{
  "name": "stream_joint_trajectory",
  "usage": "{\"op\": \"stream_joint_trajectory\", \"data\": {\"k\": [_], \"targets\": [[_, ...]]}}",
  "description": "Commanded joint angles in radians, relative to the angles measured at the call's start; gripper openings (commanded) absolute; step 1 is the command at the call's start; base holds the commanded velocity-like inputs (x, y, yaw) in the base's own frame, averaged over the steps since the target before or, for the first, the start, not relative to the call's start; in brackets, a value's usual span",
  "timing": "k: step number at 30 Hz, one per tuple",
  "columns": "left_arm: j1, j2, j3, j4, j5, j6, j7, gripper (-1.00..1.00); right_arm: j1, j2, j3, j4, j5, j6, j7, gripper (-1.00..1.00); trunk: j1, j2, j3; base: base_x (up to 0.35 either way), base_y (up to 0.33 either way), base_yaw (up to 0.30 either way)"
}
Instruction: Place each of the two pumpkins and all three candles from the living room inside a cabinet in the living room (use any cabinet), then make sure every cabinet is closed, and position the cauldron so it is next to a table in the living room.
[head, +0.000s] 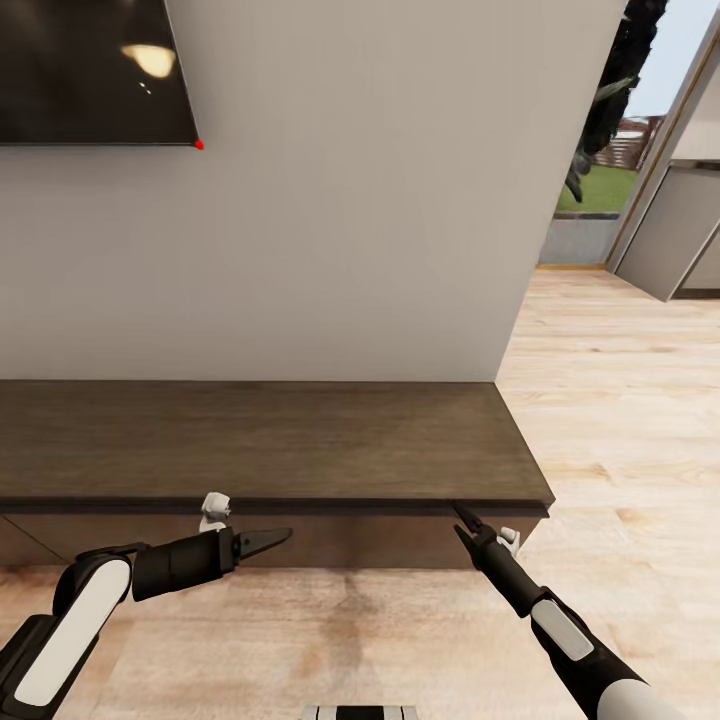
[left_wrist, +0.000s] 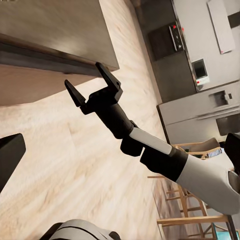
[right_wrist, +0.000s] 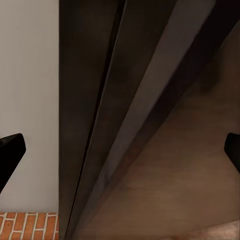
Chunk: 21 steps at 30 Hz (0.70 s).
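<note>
Two grippers hang low in front of the cabinet (head: 260, 440), the long dark wood unit against the pale wall (head: 350, 230), most likely so that its drawer fronts can be reached. At the far left, the corner of a dark screen (head: 95, 70) on the wall is cut off by the picture's edge. Below it, the left gripper (head: 268, 541) lies level along the cabinet's front edge, pointing toward the right end; from the head view I cannot tell how far its jaws stand apart. Further right, the right gripper (left_wrist: 92, 84) reaches up to the front lip near the cabinet's right front corner, and the left wrist view shows its two fingers spread wide with nothing between them, close to the lip but apparently not yet touching. That pose reads as lining up to pull or push a drawer front. The drawers look shut, though the seams under the lip are dark and hard to make out, so what lies inside is hidden. Two small white pieces by the grippers are parts of the robot's own arms; their purpose is unclear. To the right lies wood floor (head: 620, 420).
</note>
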Motion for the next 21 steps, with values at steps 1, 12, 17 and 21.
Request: {"op": "stream_joint_trajectory", "data": {"k": [1, 12, 17, 21], "targets": [[-0.001, 0.0, 0.0, 0.0, 0.001, 0.004, -0.002, 1.0, -0.001, -0.001, 0.004, 0.0, -0.011, 0.007, 0.002, 1.0, 0.0, 0.0, -0.001, 0.002, -0.002, 0.0], [-0.001, 0.0, -0.001, 0.0, 0.001, 0.004, -0.002, 1.0, -0.001, -0.001, 0.004, 0.0, -0.01, 0.007, 0.002, 1.0, 0.0, 0.0, -0.001, 0.062, -0.006, 0.0], [-0.001, 0.0, -0.001, 0.0, 0.001, 0.004, -0.003, 1.0, -0.001, -0.001, 0.004, 0.0, -0.009, 0.007, 0.001, 1.0, 0.0, 0.0, -0.001, 0.014, 0.0, 0.0], [-0.001, 0.0, -0.001, 0.0, 0.001, 0.004, -0.003, 1.0, -0.001, -0.001, 0.004, 0.0, -0.01, 0.007, 0.001, -1.0, 0.0, 0.0, -0.001, 0.001, 0.0, 0.0]]}}
